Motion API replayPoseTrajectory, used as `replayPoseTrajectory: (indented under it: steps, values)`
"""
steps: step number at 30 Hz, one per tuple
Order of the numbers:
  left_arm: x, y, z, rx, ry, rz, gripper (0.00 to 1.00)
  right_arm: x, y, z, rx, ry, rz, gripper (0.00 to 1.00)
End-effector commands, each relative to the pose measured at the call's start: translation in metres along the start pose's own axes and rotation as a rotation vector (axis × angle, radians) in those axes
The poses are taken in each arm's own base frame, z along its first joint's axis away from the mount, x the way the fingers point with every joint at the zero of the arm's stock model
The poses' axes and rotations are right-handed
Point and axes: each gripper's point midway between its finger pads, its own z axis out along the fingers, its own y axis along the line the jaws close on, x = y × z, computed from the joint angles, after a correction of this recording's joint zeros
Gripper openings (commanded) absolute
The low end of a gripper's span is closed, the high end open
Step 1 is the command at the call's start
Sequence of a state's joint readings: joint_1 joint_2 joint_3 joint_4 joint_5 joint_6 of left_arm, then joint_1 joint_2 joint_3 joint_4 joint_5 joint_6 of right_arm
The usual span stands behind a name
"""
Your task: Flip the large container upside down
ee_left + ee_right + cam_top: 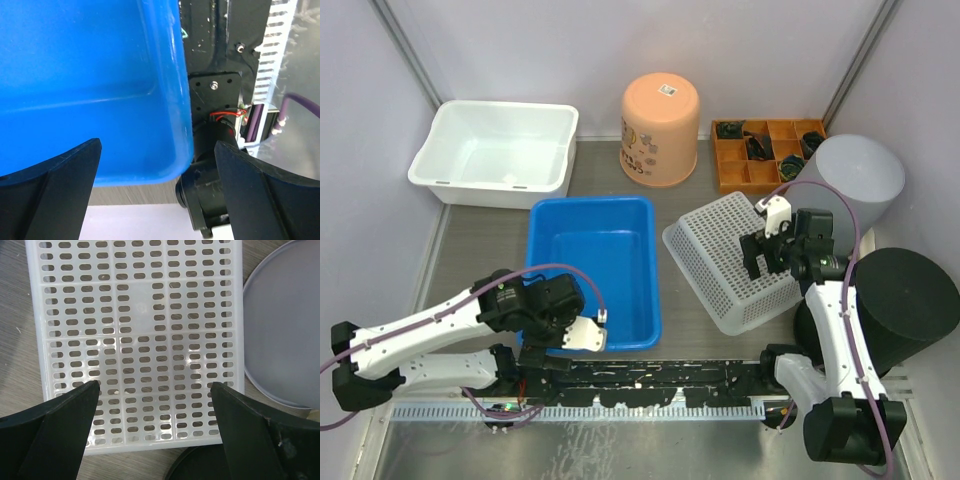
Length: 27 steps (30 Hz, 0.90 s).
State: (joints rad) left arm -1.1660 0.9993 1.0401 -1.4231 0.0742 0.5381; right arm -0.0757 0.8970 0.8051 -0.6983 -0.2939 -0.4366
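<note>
At the left, the left claw [578, 332] is at the near edge of the blue bin [592, 262], with its jaws wide open and nothing held. In the left wrist view the rim near the bin's near right corner passes between the two fingers, but I cannot tell if a finger touches it. The bin stands upright in the middle of the table, open side up, so I judge the step in hand is taking hold of the rim; the turning has not begun. The next move calls for closing on the rim, then lifting and rolling the bin over. To the right, the right claw [766, 240] hovers over the white basket [718, 262], also open and empty.
</note>
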Motion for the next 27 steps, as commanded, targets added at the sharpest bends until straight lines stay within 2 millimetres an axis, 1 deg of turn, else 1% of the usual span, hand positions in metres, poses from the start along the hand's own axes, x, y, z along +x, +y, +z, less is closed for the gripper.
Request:
replayPoseTrajectory:
  steps: [1, 3, 4, 6, 8, 9, 10, 11, 12, 13, 17, 19, 20, 21, 22, 23, 26, 27]
  values:
    - [-0.022, 0.016, 0.009, -0.091, -0.123, -0.019, 0.99, -0.012, -0.011, 0.0, 0.033, -0.046, 0.019, 1.0]
    - [-0.024, 0.012, 0.015, -0.07, -0.135, -0.027, 1.0, -0.01, -0.014, 0.001, 0.038, -0.039, 0.028, 1.0]
    - [-0.023, 0.009, 0.018, -0.055, -0.134, -0.029, 0.97, -0.009, -0.015, 0.001, 0.04, -0.036, 0.031, 1.0]
    - [-0.021, 0.004, 0.025, -0.024, -0.124, -0.031, 0.9, -0.007, -0.016, 0.003, 0.044, -0.027, 0.036, 1.0]
    - [-0.017, 0.001, 0.033, -0.004, -0.103, -0.023, 0.77, -0.004, -0.018, 0.005, 0.053, -0.015, 0.038, 1.0]
    - [-0.015, -0.001, 0.036, 0.009, -0.093, -0.018, 0.67, -0.004, -0.019, 0.005, 0.058, -0.015, 0.038, 1.0]
    - [-0.014, -0.002, 0.04, 0.017, -0.085, -0.013, 0.55, -0.003, -0.02, 0.006, 0.06, -0.01, 0.04, 1.0]
    - [-0.014, -0.002, 0.042, 0.026, -0.075, -0.012, 0.36, -0.002, -0.02, 0.006, 0.062, -0.008, 0.04, 1.0]
    - [-0.014, -0.001, 0.044, 0.027, -0.063, -0.012, 0.06, -0.002, -0.021, 0.007, 0.064, -0.006, 0.041, 1.0]
    - [-0.013, 0.0, 0.047, 0.029, -0.047, -0.015, 0.0, -0.002, -0.022, 0.007, 0.068, -0.006, 0.041, 1.0]
    - [-0.009, 0.001, 0.059, 0.059, 0.019, -0.009, 0.0, 0.001, -0.023, 0.009, 0.072, 0.002, 0.044, 1.0]
    - [-0.017, -0.004, 0.054, 0.103, 0.011, -0.017, 0.0, 0.001, -0.023, 0.009, 0.076, 0.003, 0.044, 1.0]
    - [-0.021, -0.004, 0.048, 0.114, 0.002, -0.013, 0.0, 0.001, -0.024, 0.009, 0.078, 0.004, 0.043, 1.0]
    - [-0.029, -0.005, 0.038, 0.119, -0.029, -0.012, 0.0, 0.002, -0.024, 0.01, 0.08, 0.006, 0.044, 1.0]
    - [-0.033, -0.012, 0.024, 0.16, -0.05, 0.0, 0.0, 0.002, -0.025, 0.01, 0.085, 0.008, 0.044, 1.0]
    - [-0.047, -0.015, 0.008, 0.183, -0.11, 0.018, 0.0, 0.002, -0.026, 0.01, 0.086, 0.009, 0.045, 1.0]
    - [-0.074, -0.034, -0.047, 0.283, -0.236, 0.054, 0.0, 0.004, -0.027, 0.011, 0.096, 0.017, 0.049, 1.0]
    - [-0.079, -0.041, -0.065, 0.324, -0.266, 0.068, 0.0, 0.004, -0.028, 0.011, 0.098, 0.018, 0.049, 1.0]
